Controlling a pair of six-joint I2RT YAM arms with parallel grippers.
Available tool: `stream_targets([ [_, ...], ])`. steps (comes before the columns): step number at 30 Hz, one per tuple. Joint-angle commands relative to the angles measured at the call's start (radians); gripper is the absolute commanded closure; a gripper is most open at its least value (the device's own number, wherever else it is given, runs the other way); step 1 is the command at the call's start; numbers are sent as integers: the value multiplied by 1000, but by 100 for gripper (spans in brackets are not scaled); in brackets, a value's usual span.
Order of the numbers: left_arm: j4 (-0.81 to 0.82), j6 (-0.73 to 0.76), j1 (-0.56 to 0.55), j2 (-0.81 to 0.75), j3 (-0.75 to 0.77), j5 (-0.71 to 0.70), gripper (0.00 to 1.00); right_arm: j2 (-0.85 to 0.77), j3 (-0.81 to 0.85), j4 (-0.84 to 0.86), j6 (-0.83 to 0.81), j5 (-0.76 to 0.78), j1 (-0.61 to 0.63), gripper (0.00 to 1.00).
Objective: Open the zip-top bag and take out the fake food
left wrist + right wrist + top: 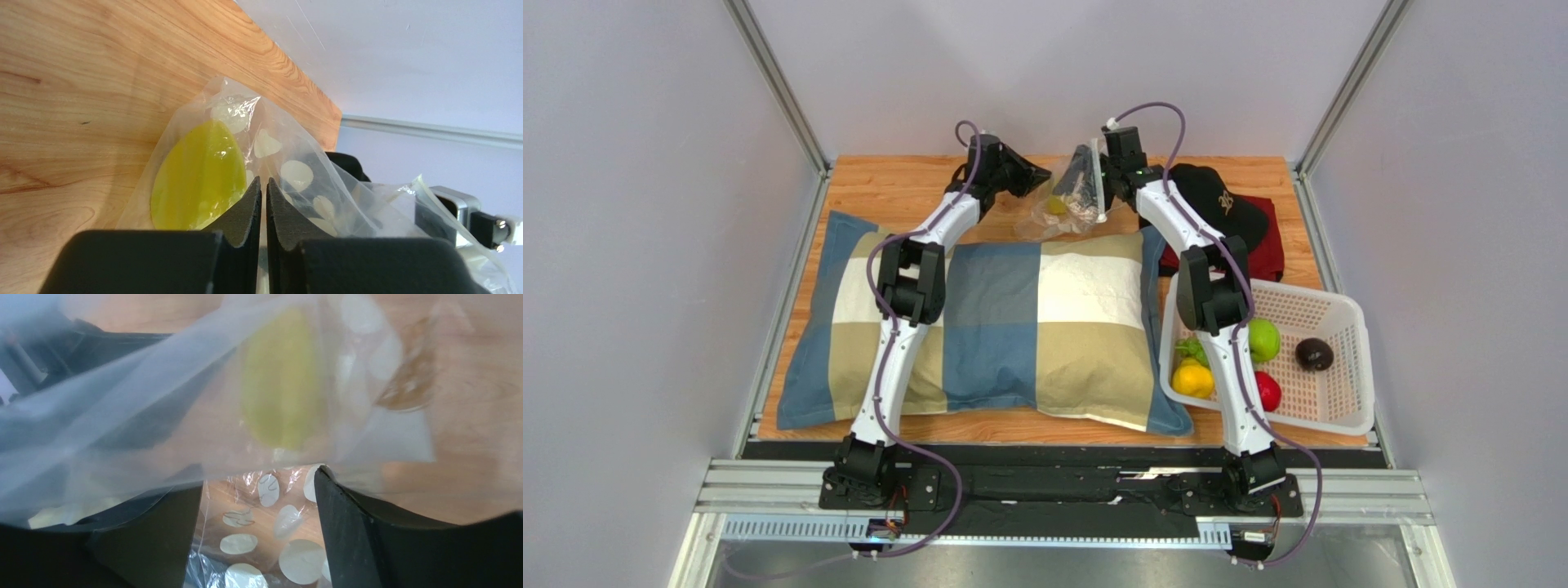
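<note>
The zip-top bag [1071, 196] is at the far edge of the wooden table [891, 184], at 12 o'clock from the checked pillow [1014, 319], between the two wrists. From the top view its long axis runs roughly from 7 o'clock to 1 o'clock. The lower end rests near the pillow's far edge and the upper end rises toward the right arm. Which end carries the zipper cannot be told. A yellow-green piece [196, 177] of the fake food lies inside, toward the 7 o'clock end, its own long axis roughly along the bag's. The left gripper [263, 199] comes in from 9 o'clock, and its fingers are pressed nearly together on a fold of the dotted film just beside that piece. The right gripper [258, 484] is at the 1 o'clock end with its fingers spread wide. The clear film drapes across them and more of the dotted film shows in the gap. At 3 o'clock from the pillow, the white basket [1357, 319] holds a lemon [1193, 380], a green fruit [1263, 339], a red apple [1268, 391] and a dark fruit [1314, 354].
</note>
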Motion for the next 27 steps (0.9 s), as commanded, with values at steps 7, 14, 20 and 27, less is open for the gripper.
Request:
stream_targets([
  [7, -41, -95, -13, 55, 56, -8, 92, 107, 86, 68, 27, -80, -36, 11],
  [14, -84, -98, -16, 101, 62, 69, 92, 174, 143, 77, 4, -89, -42, 9],
  [20, -70, -91, -19, 110, 44, 106, 92, 194, 143, 138, 16, -74, -49, 12],
  [27, -32, -104, -19, 98, 16, 112, 92, 191, 99, 127, -5, -171, -59, 20],
])
